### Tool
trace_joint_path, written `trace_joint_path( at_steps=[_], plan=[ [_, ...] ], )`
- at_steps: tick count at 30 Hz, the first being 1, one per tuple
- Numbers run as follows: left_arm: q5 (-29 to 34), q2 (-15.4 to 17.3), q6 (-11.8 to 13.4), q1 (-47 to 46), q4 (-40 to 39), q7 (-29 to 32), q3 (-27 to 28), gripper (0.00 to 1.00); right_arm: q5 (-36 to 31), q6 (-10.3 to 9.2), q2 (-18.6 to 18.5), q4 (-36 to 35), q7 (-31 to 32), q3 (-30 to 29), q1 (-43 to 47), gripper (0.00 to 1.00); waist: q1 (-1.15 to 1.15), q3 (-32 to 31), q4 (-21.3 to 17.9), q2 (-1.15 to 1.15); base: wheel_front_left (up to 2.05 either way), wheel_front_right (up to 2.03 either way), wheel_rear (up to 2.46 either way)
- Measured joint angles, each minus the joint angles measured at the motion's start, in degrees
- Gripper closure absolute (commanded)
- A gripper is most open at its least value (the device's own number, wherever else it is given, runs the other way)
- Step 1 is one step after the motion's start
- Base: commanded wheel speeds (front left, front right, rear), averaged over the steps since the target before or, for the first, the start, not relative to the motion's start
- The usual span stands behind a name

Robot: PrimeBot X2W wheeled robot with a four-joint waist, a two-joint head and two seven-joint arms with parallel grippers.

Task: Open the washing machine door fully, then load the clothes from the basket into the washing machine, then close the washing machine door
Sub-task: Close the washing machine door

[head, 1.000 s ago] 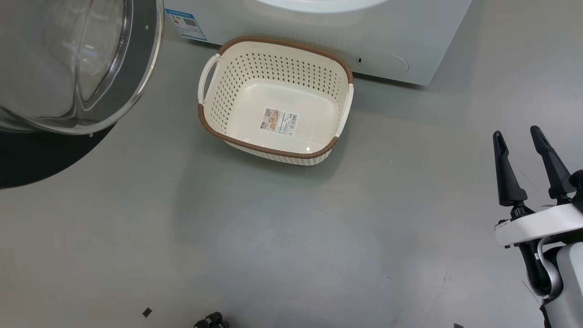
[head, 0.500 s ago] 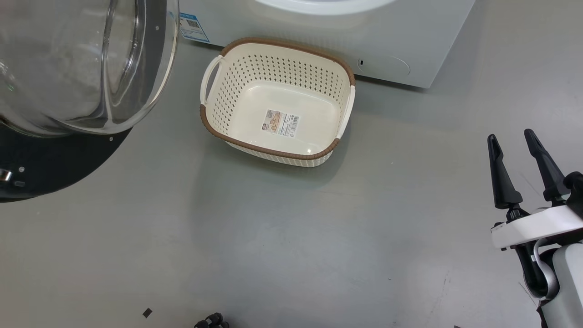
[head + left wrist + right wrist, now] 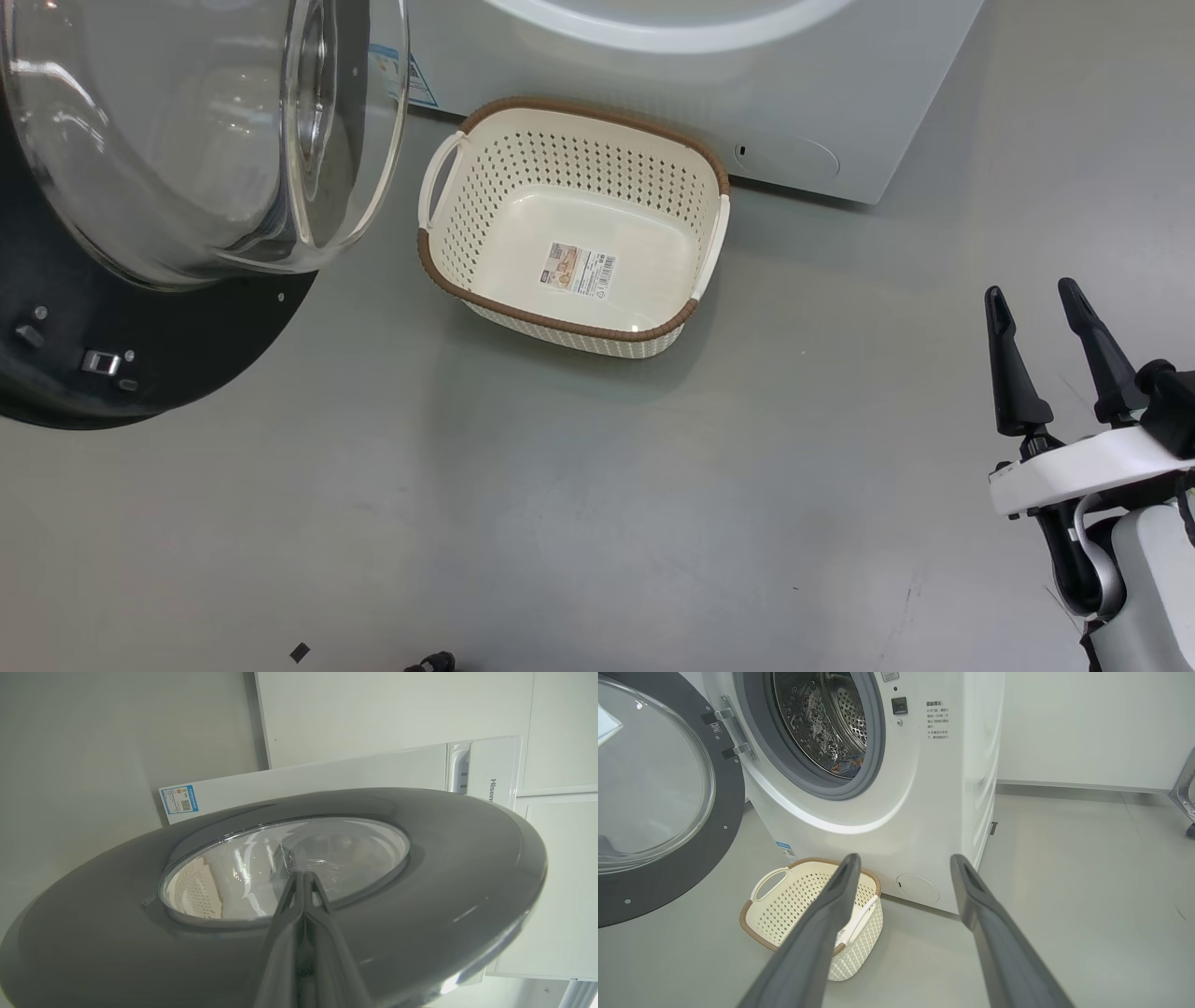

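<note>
The floor point(image 3: 597, 485) is smooth, pale grey and slightly glossy, with faint scuffs at the lower right of the head view. The washer point(image 3: 840, 84) stands on it at the back. The basket point(image 3: 485, 187) sits upright just in front of the washer's base; whether they touch is unclear. 1 small black scrap point(image 3: 299, 652) lies well apart from the basket, near a dark knobbly object point(image 3: 431, 664) at the bottom edge. In the right wrist view, a metal frame point(image 3: 1183, 788) on a caster stands far right.
</note>
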Motion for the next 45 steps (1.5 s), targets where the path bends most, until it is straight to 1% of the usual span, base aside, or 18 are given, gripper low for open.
trace_joint_path(
  at_steps=[3,6,11,13,18,23,29,34,38,42,45],
  plan=[
    [-0.59,-0.07,0.00,1.34,-1.60,2.68,-1.22,1.00,0.05,0.00,0.30,0.03,0.00,0.19,0.01,0.00,0.00,-0.35,0.01,0.00,0.00,0.00,0.00],
    [-2.96,-0.43,0.00,1.91,-2.91,4.81,-1.43,1.00,0.05,0.00,0.31,0.08,0.00,0.26,0.00,0.00,0.00,-0.55,-0.08,0.00,0.00,0.00,0.00],
    [-4.36,-0.60,0.00,3.62,-4.89,8.81,-1.99,1.00,0.21,0.00,0.98,0.53,0.00,0.99,-0.01,0.00,0.00,-1.36,-0.65,0.00,0.00,0.00,0.00],
    [-6.39,-1.11,0.00,4.39,-5.90,10.45,-2.35,1.00,0.73,0.00,1.58,0.79,0.00,0.92,0.01,0.00,0.00,-1.69,-0.97,0.00,0.00,0.00,0.00],
    [-6.93,-1.77,0.00,5.91,-8.79,14.02,-4.55,1.00,1.01,0.00,2.03,0.87,0.00,0.62,0.05,0.00,0.00,-2.28,-1.71,0.00,0.00,0.00,0.00],
    [-7.62,-2.49,0.00,6.90,-10.36,15.32,-5.00,1.00,1.01,0.00,2.26,0.85,0.00,0.52,0.05,0.00,0.00,-2.42,-2.08,0.00,0.00,0.00,0.00],
    [-9.47,-4.75,-0.09,8.05,-12.30,16.75,-5.43,1.00,1.01,0.00,2.79,0.93,0.00,1.14,0.01,0.00,0.00,-2.73,-2.86,0.00,0.00,0.00,0.00],
    [-9.96,-6.31,-0.87,8.65,-14.35,17.78,-6.80,1.00,1.02,0.00,3.65,1.03,0.00,1.49,0.00,0.00,0.00,-3.04,-4.06,0.00,0.00,0.00,0.00],
    [-10.59,-8.73,-2.13,9.00,-16.11,18.29,-7.97,1.00,1.08,0.00,3.96,1.35,0.00,1.51,-0.02,0.00,0.00,-3.22,-5.56,0.00,0.00,0.00,0.00],
    [-10.61,-10.55,-2.69,9.00,-16.97,18.27,-8.84,1.00,1.08,0.00,4.02,1.46,0.00,1.26,-0.04,0.00,0.00,-3.20,-6.94,0.00,0.00,0.00,0.00],
    [-10.61,-11.11,-3.05,9.00,-17.39,18.25,-9.11,1.00,1.08,0.00,4.10,1.47,0.00,1.13,-0.06,0.00,0.00,-3.15,-7.67,0.00,0.00,0.00,0.00]
  ],
)
